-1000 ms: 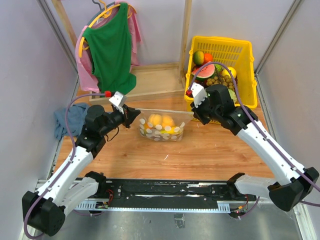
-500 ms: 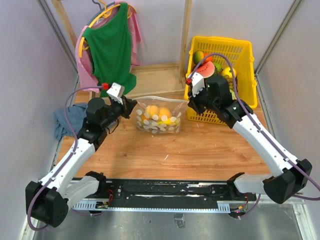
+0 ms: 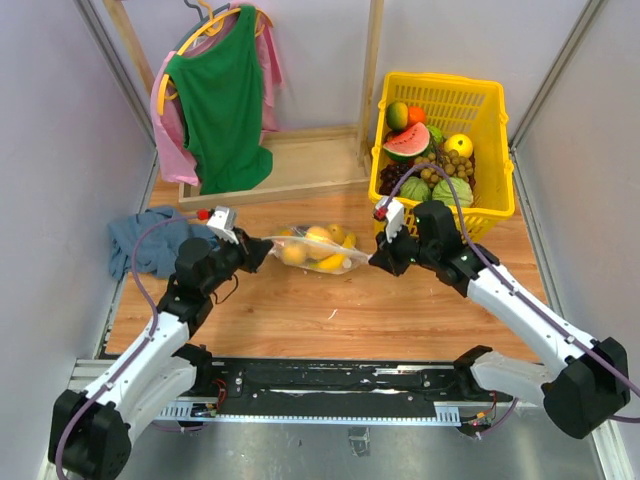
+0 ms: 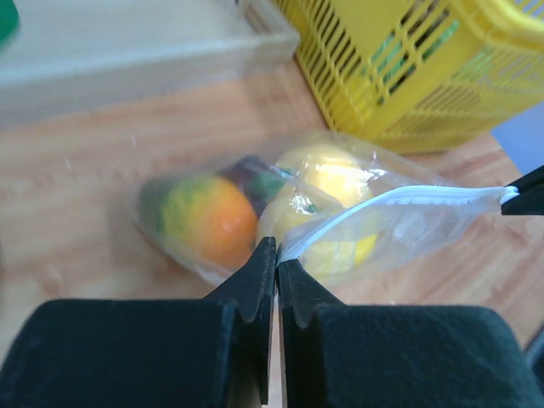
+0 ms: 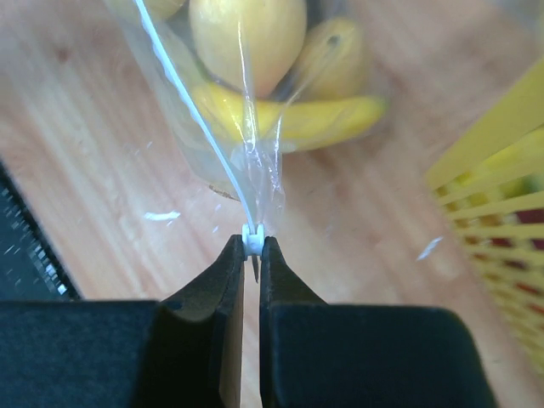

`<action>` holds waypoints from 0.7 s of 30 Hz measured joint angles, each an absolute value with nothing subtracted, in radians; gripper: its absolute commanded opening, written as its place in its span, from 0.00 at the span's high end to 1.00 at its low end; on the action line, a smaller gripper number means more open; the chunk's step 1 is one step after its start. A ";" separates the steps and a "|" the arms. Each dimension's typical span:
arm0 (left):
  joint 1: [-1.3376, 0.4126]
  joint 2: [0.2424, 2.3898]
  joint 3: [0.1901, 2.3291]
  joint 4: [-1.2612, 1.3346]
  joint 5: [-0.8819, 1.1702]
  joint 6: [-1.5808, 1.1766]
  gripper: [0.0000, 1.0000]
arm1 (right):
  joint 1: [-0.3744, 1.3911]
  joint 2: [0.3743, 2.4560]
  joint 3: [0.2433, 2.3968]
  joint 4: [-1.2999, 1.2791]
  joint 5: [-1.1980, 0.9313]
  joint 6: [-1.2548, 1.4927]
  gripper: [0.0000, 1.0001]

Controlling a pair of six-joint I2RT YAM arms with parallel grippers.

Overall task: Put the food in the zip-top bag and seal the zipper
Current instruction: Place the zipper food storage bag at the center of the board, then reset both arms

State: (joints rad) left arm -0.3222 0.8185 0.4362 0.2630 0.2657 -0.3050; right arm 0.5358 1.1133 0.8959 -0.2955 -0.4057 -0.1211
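Note:
The zip-top bag (image 3: 315, 248) lies low over the wooden table, stretched between both grippers, with the food inside. Through the plastic I see a green-orange mango (image 4: 208, 217), a yellow round fruit (image 4: 331, 174) and a banana (image 5: 289, 119). My left gripper (image 3: 262, 250) (image 4: 277, 251) is shut on the bag's left corner, at the end of the zipper (image 4: 399, 202). My right gripper (image 3: 375, 258) (image 5: 252, 242) is shut on the small white piece at the other end of the zipper (image 5: 191, 127), which runs taut between the two.
A yellow basket (image 3: 437, 80) with more toy fruit stands just behind my right gripper, its wall (image 5: 501, 212) close by. A blue cloth (image 3: 140, 245) lies at the left wall. A green shirt (image 3: 220, 100) hangs over a wooden tray (image 3: 300, 165) at the back.
Both grippers lifted the bag and then came down and nearer with it. The bag now hangs lower and flatter, and the fruit has shifted inside it.

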 measured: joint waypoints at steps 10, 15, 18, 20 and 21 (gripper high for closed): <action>-0.330 0.537 0.307 0.151 0.213 -0.507 0.51 | 0.536 0.920 0.757 -0.279 -0.487 -0.003 0.51; -0.330 0.441 0.358 0.012 0.170 -0.531 0.27 | 0.536 0.864 0.764 -0.312 -0.412 0.026 0.27; -0.330 0.378 0.432 -0.095 0.115 -0.540 0.19 | 0.536 0.824 0.791 -0.369 -0.324 0.036 0.05; -0.330 0.326 0.474 -0.148 0.075 -0.545 0.11 | 0.536 0.777 0.812 -0.408 -0.236 0.056 0.02; -0.330 0.288 0.495 -0.175 0.053 -0.547 0.09 | 0.536 0.753 0.822 -0.428 -0.191 0.065 0.02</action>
